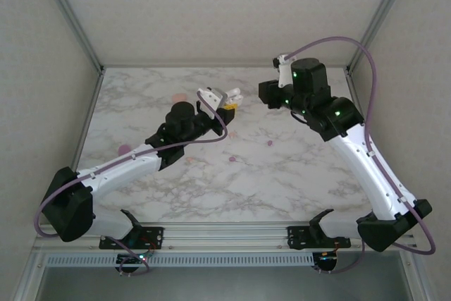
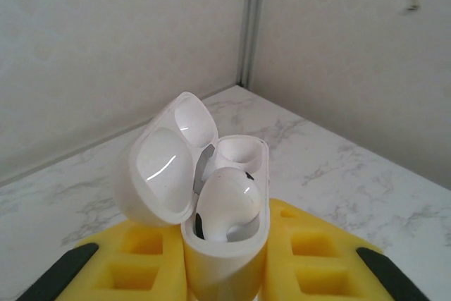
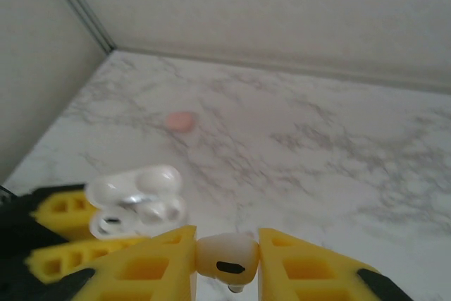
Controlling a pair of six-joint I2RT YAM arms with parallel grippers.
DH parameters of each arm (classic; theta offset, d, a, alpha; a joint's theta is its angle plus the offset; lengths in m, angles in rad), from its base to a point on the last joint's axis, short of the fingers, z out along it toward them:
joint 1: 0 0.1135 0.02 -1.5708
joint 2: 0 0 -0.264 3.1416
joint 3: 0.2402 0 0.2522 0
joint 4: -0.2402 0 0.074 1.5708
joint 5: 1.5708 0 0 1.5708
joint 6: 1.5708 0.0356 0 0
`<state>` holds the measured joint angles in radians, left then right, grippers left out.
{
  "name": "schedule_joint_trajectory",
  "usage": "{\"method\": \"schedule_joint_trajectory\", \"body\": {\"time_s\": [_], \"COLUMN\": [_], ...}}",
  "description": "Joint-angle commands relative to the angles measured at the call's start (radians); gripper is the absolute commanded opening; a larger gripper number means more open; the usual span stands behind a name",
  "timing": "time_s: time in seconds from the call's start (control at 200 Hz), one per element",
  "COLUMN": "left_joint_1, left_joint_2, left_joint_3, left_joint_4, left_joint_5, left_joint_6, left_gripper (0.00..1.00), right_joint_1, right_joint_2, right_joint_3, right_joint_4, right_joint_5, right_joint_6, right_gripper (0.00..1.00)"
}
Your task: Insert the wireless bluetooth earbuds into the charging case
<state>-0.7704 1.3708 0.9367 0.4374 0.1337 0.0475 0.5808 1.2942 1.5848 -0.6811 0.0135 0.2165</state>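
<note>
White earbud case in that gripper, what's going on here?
The left gripper holds the open white plastic charging case, with one white earbud seated and the other socket empty. The right gripper pinches the second white earbud, apart from the case and not yet inserted.

White case point(image 2: 158, 177) and earbud point(image 3: 225, 255), yellow pincer fingers point(image 3: 148, 266), grey-veined table point(image 3: 296, 139), seemingly pink disc point(image 3: 181, 120).
</note>
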Motion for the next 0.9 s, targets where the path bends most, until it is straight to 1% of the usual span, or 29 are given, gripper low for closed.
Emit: {"method": "schedule_joint_trajectory", "body": {"time_s": [0.0, 0.175, 0.37, 0.61, 0.77, 0.89], "left_joint_1": [0.006, 0.006, 0.006, 0.006, 0.006, 0.008], "left_joint_2": [0.013, 0.021, 0.024, 0.028, 0.027, 0.022], "left_joint_3": [0.049, 0.062, 0.071, 0.078, 0.083, 0.08], "left_joint_4": [0.048, 0.049, 0.049, 0.049, 0.056, 0.061], "left_joint_5": [0.076, 0.1, 0.115, 0.112, 0.111, 0.093], "left_joint_6": [-0.029, -0.04, -0.047, -0.05, -0.054, -0.059], "left_gripper": [0.2, 0.21, 0.21, 0.21, 0.21, 0.21], "right_joint_1": [0.008, 0.009, 0.011, 0.012, 0.013, 0.016], "right_joint_2": [0.038, 0.057, 0.077, 0.102, 0.118, 0.132], "right_joint_3": [-0.002, -0.009, -0.015, -0.023, -0.022, -0.021], "right_joint_4": [0.089, 0.115, 0.115, 0.104, 0.089, 0.068], "right_joint_5": [-0.081, -0.126, -0.145, -0.177, -0.177, -0.188], "right_joint_6": [0.003, 0.021, 0.014, 0.004, -0.011, -0.029], "right_gripper": [0.25, 0.25, 0.25, 0.25, 0.25, 0.24]}}
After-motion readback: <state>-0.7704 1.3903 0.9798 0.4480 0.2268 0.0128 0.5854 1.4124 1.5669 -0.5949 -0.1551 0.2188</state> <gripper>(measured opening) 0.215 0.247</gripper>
